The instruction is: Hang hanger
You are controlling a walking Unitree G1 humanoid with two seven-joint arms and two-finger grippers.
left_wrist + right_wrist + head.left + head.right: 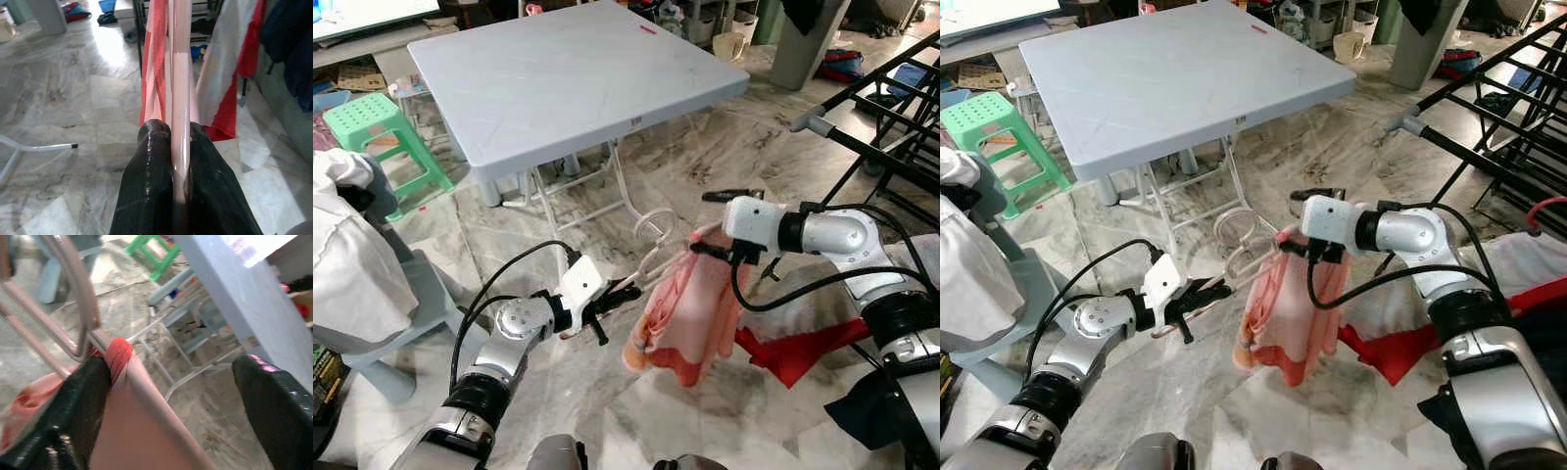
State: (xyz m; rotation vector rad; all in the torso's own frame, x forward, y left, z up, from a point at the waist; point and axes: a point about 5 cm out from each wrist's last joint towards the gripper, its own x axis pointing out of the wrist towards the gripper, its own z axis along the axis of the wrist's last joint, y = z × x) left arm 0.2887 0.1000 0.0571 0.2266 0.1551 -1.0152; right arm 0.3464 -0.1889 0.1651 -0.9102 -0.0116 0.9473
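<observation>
1. Our left end effector [625, 296] is pinched tight on the near-left end of the pink hanger [1246, 257]; in the left wrist view the two black fingers [151, 181] press on either side of the pale pink bar [181, 98].
2. Our right end effector [1295, 245] sits at the hanger's other side with its fingers spread wide. In the right wrist view one finger [83, 406] touches the pink garment [690, 313] by the bar and the other finger [274, 406] stands well clear.
3. The hanger is held in the air above the marble floor [724, 157], just in front of the grey worktop [558, 78]. Its long axis runs from left to right between our two arms, and the hook [656, 223] points toward the worktop.
4. The garment hangs down from the hanger.
5. The head views show a black drying rack [881, 108] at far right and a green stool [382, 127] at far left; red and white cloth [803, 343] lies near our right arm.
</observation>
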